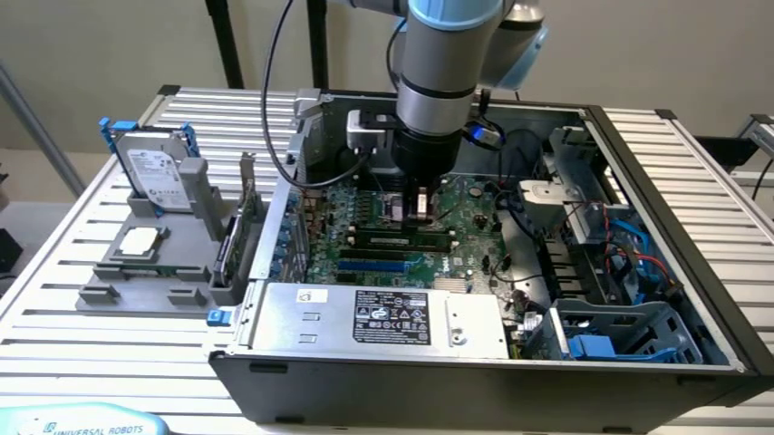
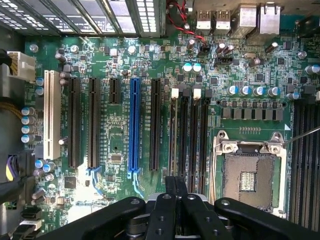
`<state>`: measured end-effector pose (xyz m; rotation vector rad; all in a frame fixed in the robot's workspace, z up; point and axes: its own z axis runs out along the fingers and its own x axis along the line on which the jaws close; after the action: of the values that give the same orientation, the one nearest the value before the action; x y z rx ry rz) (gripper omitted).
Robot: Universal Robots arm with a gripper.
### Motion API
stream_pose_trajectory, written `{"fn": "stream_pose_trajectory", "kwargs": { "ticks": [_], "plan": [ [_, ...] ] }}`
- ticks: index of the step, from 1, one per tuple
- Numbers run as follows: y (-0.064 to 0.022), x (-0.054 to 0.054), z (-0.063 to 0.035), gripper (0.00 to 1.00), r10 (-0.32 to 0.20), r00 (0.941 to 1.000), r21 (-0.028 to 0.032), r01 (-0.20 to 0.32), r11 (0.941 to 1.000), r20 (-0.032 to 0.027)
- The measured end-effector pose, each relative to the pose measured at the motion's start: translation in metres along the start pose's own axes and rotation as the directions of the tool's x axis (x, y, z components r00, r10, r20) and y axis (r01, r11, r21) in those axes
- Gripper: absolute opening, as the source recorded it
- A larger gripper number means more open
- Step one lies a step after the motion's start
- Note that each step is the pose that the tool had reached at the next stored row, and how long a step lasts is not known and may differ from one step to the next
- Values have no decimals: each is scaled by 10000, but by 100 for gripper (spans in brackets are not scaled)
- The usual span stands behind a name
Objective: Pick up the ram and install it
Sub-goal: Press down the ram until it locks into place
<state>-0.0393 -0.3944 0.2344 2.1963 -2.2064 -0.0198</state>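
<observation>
The ram (image 1: 400, 239), a thin dark-green stick with black chips, stands on edge in one of the motherboard's (image 1: 466, 258) black slots inside the open case. My gripper (image 1: 420, 216) hangs straight down over the board, its tips just above and behind the ram's middle. In the wrist view the gripper (image 2: 175, 186) has its two fingers (image 2: 170, 187) pressed together with nothing visible between them. They sit over the near end of the long black memory slots (image 2: 187, 132). I cannot tell whether the tips touch the ram.
The power supply (image 1: 387, 317) lies along the case's front. Cables and a blue drive cage (image 1: 623, 326) fill the exterior view's right. The CPU socket (image 2: 248, 175) lies beside the slots. A grey fixture holds a hard drive (image 1: 158, 172) and an expansion card (image 1: 248, 222) at the exterior view's left.
</observation>
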Motion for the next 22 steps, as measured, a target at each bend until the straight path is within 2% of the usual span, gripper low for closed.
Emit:
{"fn": "stream_pose_trajectory", "kwargs": {
  "ticks": [6, 9, 10, 11, 16, 22],
  "plan": [
    [31, 1, 84, 11, 1, 10000, 63, -1, 10000, -13],
    [32, 0, 107, 11, 1, 10000, 76, -1, 10000, -7],
    [32, 1, 92, 11, 1, 10000, 74, 0, 10000, -11],
    [33, -2, 61, 11, 0, 10000, 74, 0, 10000, 15],
    [39, 2, -154, 11, 1, 10000, 32, -1, 10000, -1],
    [39, 2, -160, 11, 0, 10000, 31, 0, 10000, 2]
  ]
}}
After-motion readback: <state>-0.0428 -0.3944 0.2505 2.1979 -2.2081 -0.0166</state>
